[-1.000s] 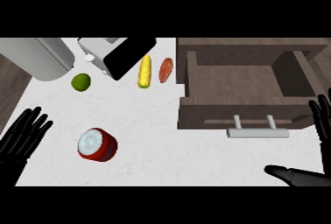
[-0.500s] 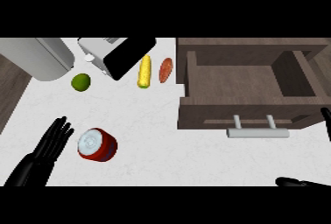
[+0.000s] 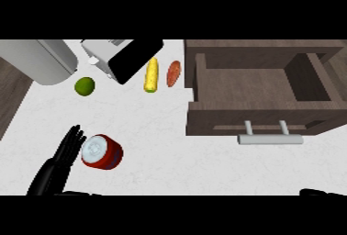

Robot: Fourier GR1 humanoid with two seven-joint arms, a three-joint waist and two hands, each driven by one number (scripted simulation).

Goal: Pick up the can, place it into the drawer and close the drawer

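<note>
Fingers [image 3: 69,144] of the left hand [image 3: 49,176] are stretching out straight along the left side of the can [image 3: 102,151], curling round nothing.

From where I'm standing, the red can is sitting on the white counter [image 3: 169,156] with its pale top facing up, well apart from the drawer [image 3: 257,117], which is standing open at the right with its handle [image 3: 270,139] jutting forward. Whether the fingertips are touching the can is hard to make out. The left forearm is being cut off at the lower edge. The right hand [image 3: 322,192] is showing only as a black sliver at the lower right, so how open it is cannot be told.
</note>
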